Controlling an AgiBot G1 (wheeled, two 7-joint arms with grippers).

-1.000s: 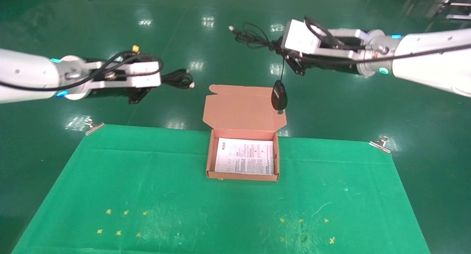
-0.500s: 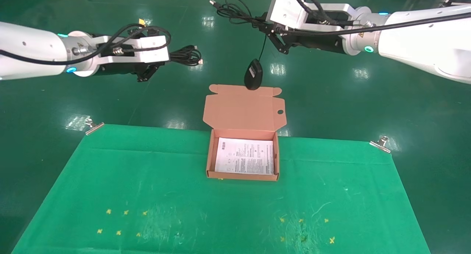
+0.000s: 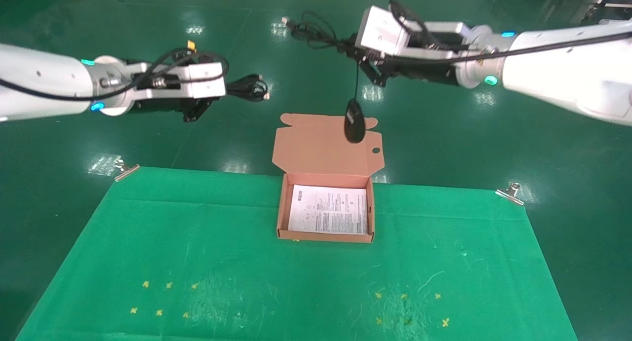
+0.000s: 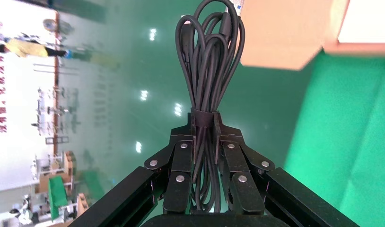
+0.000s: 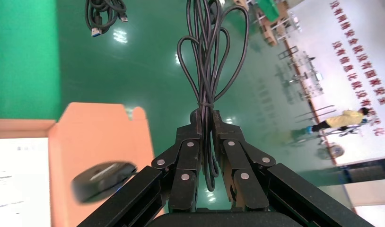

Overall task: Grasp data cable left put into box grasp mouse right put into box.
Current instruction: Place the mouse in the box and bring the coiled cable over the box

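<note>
My left gripper (image 3: 224,88) is shut on the data cable (image 3: 247,88), a black bundle with a pale plug end, held in the air left of and beyond the box. In the left wrist view the gripper (image 4: 205,120) clamps the cable (image 4: 209,56) at its band. My right gripper (image 3: 359,56) is shut on the mouse's coiled cord (image 3: 316,31). The mouse (image 3: 354,127) dangles from it over the open lid flap (image 3: 316,148). The box (image 3: 323,236) lies open on the mat. The right wrist view shows the gripper (image 5: 205,118), cord (image 5: 209,56) and mouse (image 5: 103,179).
A green mat (image 3: 197,242) covers the table, held by metal clips at the far left (image 3: 126,172) and far right (image 3: 511,193). Small yellow marks lie near the front edge. Glossy green floor lies beyond the table.
My right arm moved left over the last second, then dropped a little. The mouse swung left, then back down over the lid flap. My left arm rose, then dropped slightly with the cable.
</note>
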